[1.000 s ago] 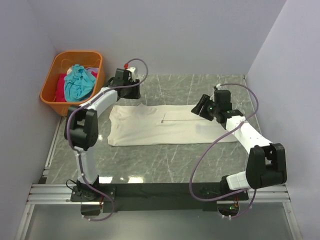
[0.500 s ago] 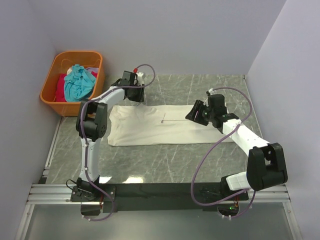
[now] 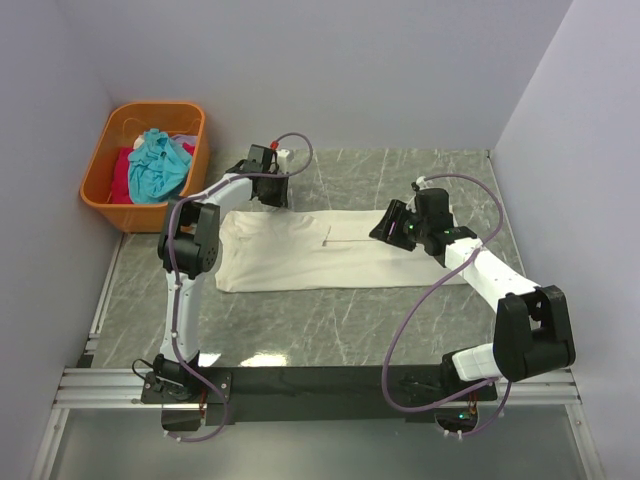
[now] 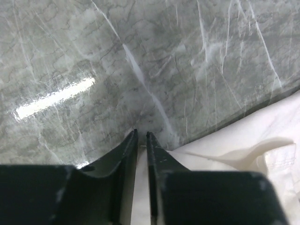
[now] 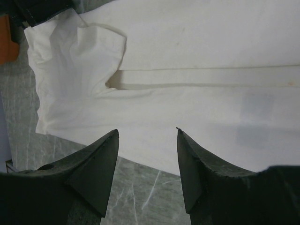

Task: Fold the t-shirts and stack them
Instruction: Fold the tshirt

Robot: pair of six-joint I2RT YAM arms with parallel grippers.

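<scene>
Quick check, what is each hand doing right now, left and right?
Left hand: almost closed, pinching the far edge of the shirt.
Right hand: open over the shirt, holding nothing.

Two white-and-black arms reach over the cream t-shirt [image 3: 300, 262]. The left arm [image 3: 178, 250] stretches to the shirt's far left edge. Its pincer [image 4: 142, 133] points down there, jaws nearly together with only a thin slit between. The right arm [image 3: 480, 270] bends at the elbow. Its pincer [image 5: 146, 130] hangs above the shirt's right half, jaws spread apart and empty.
</scene>
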